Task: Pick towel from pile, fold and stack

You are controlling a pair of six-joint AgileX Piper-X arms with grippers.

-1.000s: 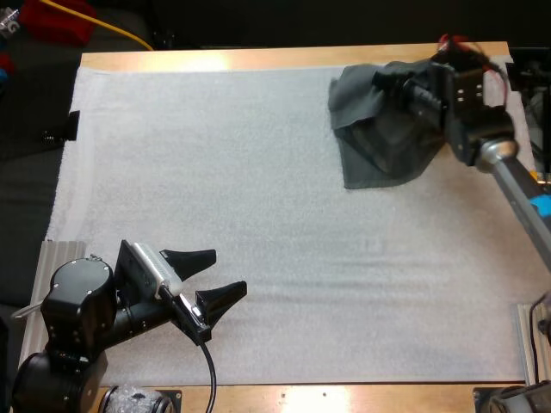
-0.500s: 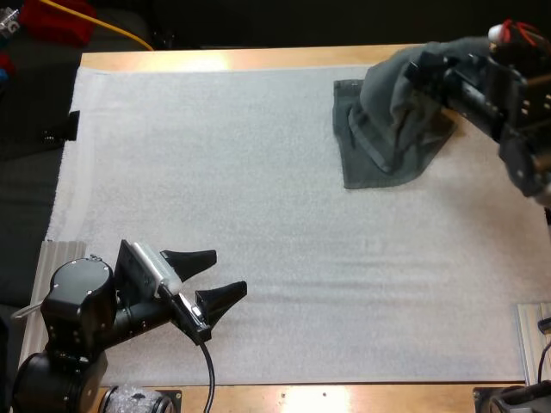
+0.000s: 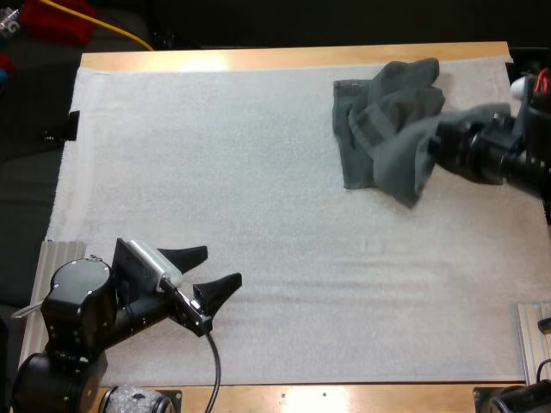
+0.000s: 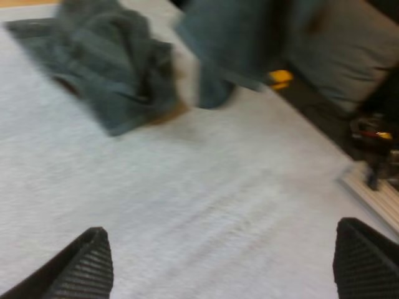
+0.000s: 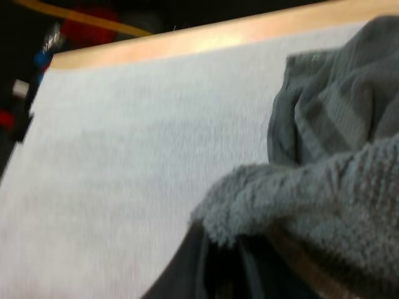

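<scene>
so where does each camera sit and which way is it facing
high view: behind the arms, looking forward and down over the mat; open left gripper, right gripper at the towel pile.
left wrist view: on the left arm, facing across the mat at the pile; own fingers spread.
right wrist view: on the right arm, facing the table far edge; own fingers under the held towel.
All three share the pile.

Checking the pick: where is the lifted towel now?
In the high view, the lifted towel hangs from the right gripper at the far right of the mat, over the other towel.
</scene>
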